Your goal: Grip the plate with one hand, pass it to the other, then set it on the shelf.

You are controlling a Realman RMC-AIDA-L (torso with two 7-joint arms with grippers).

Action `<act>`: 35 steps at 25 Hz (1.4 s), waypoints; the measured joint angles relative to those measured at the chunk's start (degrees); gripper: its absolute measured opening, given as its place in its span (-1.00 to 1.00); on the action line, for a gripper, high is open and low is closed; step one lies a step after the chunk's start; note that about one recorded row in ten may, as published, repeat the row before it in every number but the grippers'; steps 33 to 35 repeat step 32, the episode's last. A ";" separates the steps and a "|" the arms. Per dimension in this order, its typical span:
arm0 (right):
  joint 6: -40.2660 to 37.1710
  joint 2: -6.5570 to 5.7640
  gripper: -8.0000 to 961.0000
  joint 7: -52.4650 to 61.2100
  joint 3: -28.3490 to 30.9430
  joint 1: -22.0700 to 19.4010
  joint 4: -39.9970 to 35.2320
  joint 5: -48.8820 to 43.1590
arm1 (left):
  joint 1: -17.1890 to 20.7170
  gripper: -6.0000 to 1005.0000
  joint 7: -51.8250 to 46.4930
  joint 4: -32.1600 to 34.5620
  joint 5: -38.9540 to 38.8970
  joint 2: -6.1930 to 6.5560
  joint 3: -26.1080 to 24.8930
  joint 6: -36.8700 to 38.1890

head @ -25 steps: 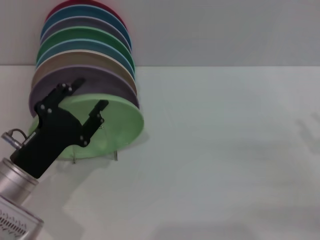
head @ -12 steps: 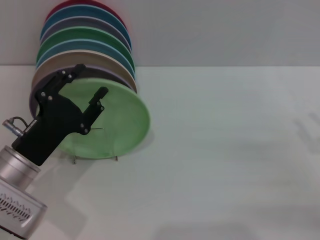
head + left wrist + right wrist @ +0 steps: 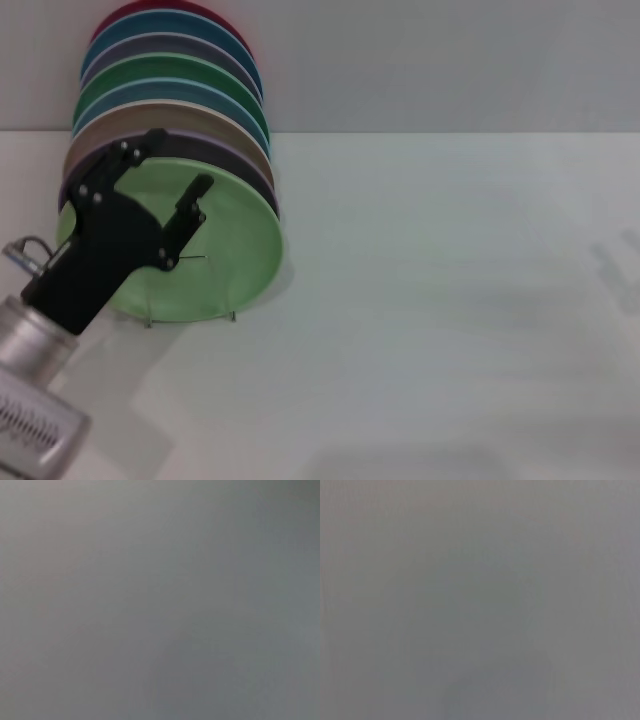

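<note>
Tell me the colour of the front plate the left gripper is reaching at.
Pale mint green; the plate shows best in the head view, behind the left gripper.

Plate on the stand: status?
Left gripper open, fingers in front of the plate. Plate upright at front of stack on the shelf. Right gripper out of view. Nothing blocking.

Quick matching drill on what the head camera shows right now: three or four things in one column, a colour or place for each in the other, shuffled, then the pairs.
Things:
1. the plate
2. left gripper
3. rearmost plate of the row
4. table

Descriptions:
A. dark red
B. white, mostly bare surface
C. pale mint green, front of the row
D. black, jaws apart in front of the row

Pairs: 1-C, 2-D, 3-A, 4-B

The right gripper is not in view.
</note>
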 joint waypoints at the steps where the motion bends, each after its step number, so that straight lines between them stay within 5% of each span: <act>1: 0.00 0.00 0.32 0.00 0.00 0.00 0.00 0.00 | 0.00 0.18 0.00 0.00 0.00 0.00 0.00 0.00; 9: -0.11 -0.10 0.33 -0.01 0.08 0.38 0.20 -0.02 | 7.93 0.18 4.59 -4.60 -0.03 -0.07 2.41 5.51; 12: -0.09 0.07 0.34 -2.44 0.84 0.30 -0.01 0.74 | 11.63 0.19 -1.89 -7.99 -1.70 -0.47 -5.18 7.09; 16: 0.11 0.34 0.34 -8.30 1.25 -0.29 -1.49 3.33 | 12.53 0.20 -15.18 -8.07 -2.47 -0.29 -13.14 7.05; 17: 0.18 0.44 0.34 -12.96 0.96 -0.69 -3.74 7.27 | 12.34 0.21 -23.51 -6.23 -2.86 -0.17 -19.14 6.34; 22: 0.24 0.48 0.35 -19.94 -0.86 -0.71 -7.76 13.40 | 10.86 0.23 -32.59 -1.65 -3.34 -0.54 -29.31 2.97; 26: -0.10 0.49 0.43 -20.82 -1.02 0.33 -10.11 16.32 | 11.01 0.24 -32.98 -0.96 -3.35 -0.69 -30.05 2.21; 29: -0.22 0.49 0.64 -22.15 -0.95 1.26 -11.30 16.72 | 11.16 0.61 -32.81 -0.13 -3.35 -0.86 -29.99 2.21; 35: -0.22 0.49 0.71 -23.33 -0.97 1.61 -11.77 16.80 | 11.29 0.61 -33.16 0.25 -3.33 -1.03 -30.10 1.17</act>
